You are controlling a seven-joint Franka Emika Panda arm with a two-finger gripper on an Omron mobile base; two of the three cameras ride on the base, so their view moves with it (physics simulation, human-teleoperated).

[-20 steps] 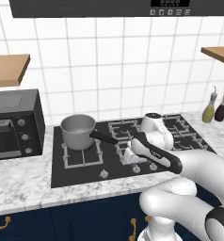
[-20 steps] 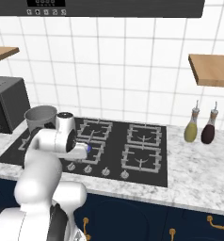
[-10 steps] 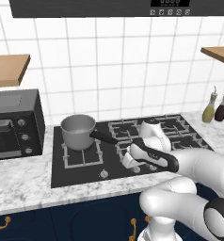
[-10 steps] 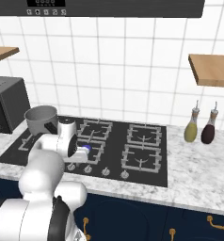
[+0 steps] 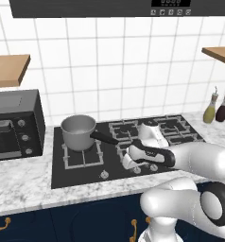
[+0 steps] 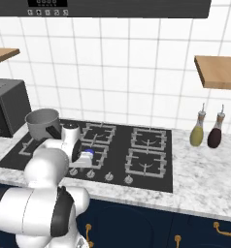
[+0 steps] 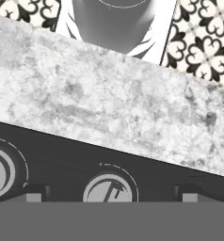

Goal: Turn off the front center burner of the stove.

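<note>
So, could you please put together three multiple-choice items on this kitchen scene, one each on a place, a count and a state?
1. Where does the pot stand?
A. on the stove's back left grate
B. on the marble counter
C. on the wooden shelf

2. How many bottles stand right of the stove?
A. one
B. two
C. four

3. What state is the front center burner in?
A. lit
B. out
C. covered by a pan

Answers: 1 A, it sits on that grate; 2 B, a yellowish one and a dark one; 3 A, a blue disc glows at its middle beside the arm.
</note>
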